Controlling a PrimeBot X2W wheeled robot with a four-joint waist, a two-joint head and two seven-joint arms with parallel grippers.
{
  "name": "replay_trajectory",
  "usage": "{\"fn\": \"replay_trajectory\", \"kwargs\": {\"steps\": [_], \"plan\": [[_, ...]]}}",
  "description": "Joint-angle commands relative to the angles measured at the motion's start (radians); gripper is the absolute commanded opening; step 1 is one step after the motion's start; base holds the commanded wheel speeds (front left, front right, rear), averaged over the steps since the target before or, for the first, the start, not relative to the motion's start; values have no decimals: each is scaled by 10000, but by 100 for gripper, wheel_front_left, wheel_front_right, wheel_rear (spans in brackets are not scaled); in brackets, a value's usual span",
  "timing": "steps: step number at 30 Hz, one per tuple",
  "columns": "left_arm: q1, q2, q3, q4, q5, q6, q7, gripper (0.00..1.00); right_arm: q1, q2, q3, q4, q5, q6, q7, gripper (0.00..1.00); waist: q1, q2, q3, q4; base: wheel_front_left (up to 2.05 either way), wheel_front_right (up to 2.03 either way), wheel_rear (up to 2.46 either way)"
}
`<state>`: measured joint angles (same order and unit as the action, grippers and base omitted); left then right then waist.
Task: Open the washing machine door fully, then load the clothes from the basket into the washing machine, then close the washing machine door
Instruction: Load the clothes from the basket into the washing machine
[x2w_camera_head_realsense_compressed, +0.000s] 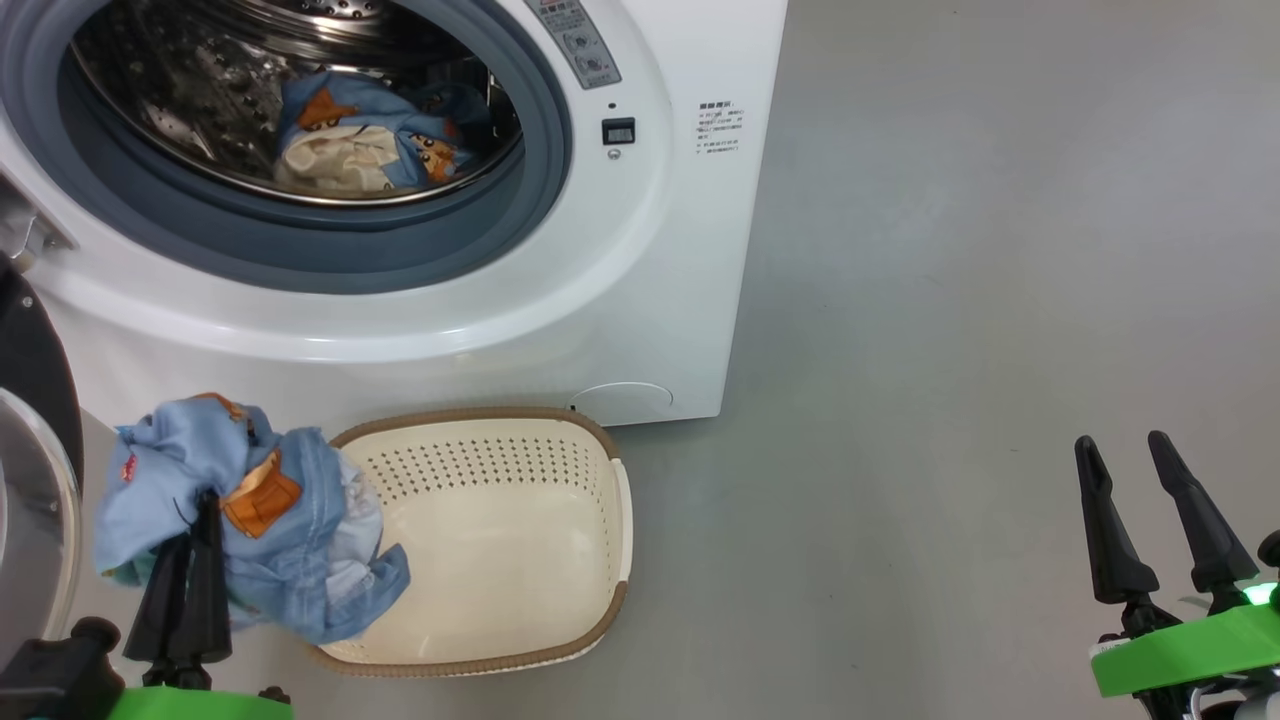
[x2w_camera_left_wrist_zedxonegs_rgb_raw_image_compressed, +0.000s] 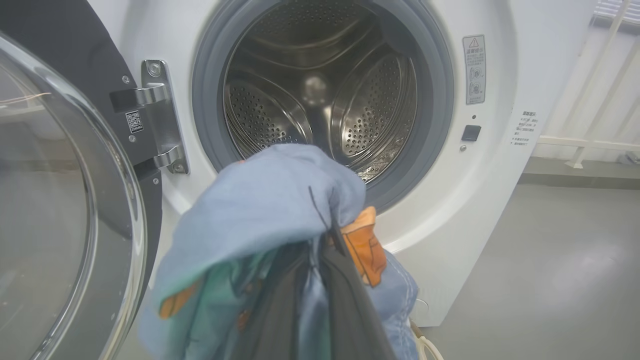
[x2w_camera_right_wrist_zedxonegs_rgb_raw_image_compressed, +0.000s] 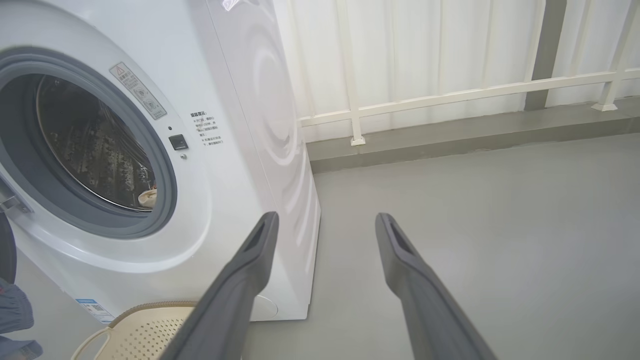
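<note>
The washing machine (x2w_camera_head_realsense_compressed: 640, 250) stands with its door (x2w_camera_left_wrist_zedxonegs_rgb_raw_image_compressed: 60, 200) swung wide open to the left. A light-blue, orange and cream bundle of clothes (x2w_camera_head_realsense_compressed: 360, 140) lies in the steel drum (x2w_camera_left_wrist_zedxonegs_rgb_raw_image_compressed: 320, 90). My left gripper (x2w_camera_head_realsense_compressed: 195, 520) is shut on another light-blue garment (x2w_camera_head_realsense_compressed: 260, 510) with orange patches, held up just left of the basket (x2w_camera_head_realsense_compressed: 470, 415), below the drum opening. The garment (x2w_camera_left_wrist_zedxonegs_rgb_raw_image_compressed: 270, 210) drapes over my left fingers (x2w_camera_left_wrist_zedxonegs_rgb_raw_image_compressed: 350, 300). The cream basket holds nothing. My right gripper (x2w_camera_head_realsense_compressed: 1125, 450) stands open over the bare floor, far to the right.
The open door's black rim and glass bulge (x2w_camera_head_realsense_compressed: 30, 500) sit close to my left arm. Grey floor (x2w_camera_head_realsense_compressed: 950, 350) stretches to the right of the machine. A white railing (x2w_camera_right_wrist_zedxonegs_rgb_raw_image_compressed: 450, 95) and a low kerb run behind it.
</note>
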<state>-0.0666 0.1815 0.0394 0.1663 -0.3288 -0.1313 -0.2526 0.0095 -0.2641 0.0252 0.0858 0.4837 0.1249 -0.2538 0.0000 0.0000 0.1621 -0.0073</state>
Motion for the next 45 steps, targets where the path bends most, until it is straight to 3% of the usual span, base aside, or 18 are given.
{"fn": "replay_trajectory", "kwargs": {"steps": [1,13,26,45], "plan": [[-74,152,409,-354,80,6,-91,0,29,-244,119,-264,-29,58,-80,100,0,0,1,9,0,0,0],[-615,124,410,-395,33,6,-91,0,-130,-130,189,-353,-36,58,-80,100,0,0,509,-97,0,0,0],[-4361,733,538,619,-222,6,-91,0,-1259,315,436,-502,-61,58,-80,100,0,0,2679,-590,0,0,0],[-10510,2225,-347,5654,40,6,-91,0,-2546,1000,875,-614,-29,58,-80,100,0,0,4764,-1990,0,0,0]]}}
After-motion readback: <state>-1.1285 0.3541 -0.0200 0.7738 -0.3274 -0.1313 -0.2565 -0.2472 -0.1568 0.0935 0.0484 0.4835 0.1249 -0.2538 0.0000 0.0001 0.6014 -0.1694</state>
